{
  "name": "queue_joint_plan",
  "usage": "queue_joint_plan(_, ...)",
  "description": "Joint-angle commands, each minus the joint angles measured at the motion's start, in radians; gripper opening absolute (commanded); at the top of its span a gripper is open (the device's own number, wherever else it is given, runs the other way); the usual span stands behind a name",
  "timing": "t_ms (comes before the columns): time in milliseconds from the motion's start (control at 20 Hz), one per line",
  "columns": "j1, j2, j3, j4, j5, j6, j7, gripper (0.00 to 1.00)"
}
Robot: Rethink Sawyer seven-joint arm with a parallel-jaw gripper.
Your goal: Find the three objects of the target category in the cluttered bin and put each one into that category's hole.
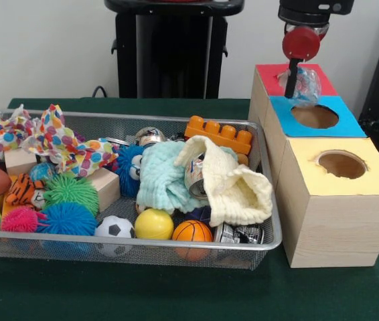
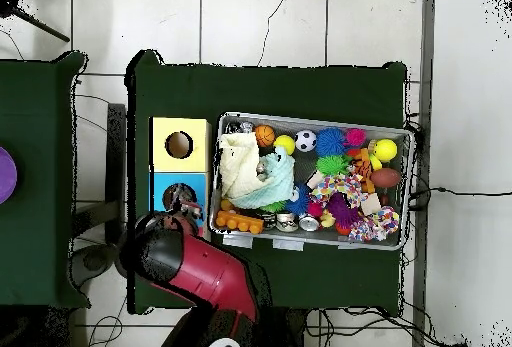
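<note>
Delivery step in hand. Gripper (image 1: 294,75) clamped on clear crumpled plastic bottle (image 1: 305,85), hanging between red-topped box (image 1: 273,75) and blue-topped hole (image 1: 315,116). Next: centre over hole, release. Mesh bin (image 1: 256,242) stays cluttered.

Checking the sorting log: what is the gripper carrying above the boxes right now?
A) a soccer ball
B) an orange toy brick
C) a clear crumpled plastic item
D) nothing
C: the gripper hangs over the blue-topped box with a clear crumpled plastic item in it; the orange toy brick and soccer ball lie in the bin.
</note>
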Motion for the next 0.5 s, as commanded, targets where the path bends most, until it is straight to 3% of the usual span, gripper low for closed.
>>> queue_joint_plan(50,0.004,0.062,0.064,0.037,0.030,-0.057,0.151,0.00)
queue_joint_plan(500,0.064,0.121,0.018,-0.017,0.057,-0.049,0.203,0.00)
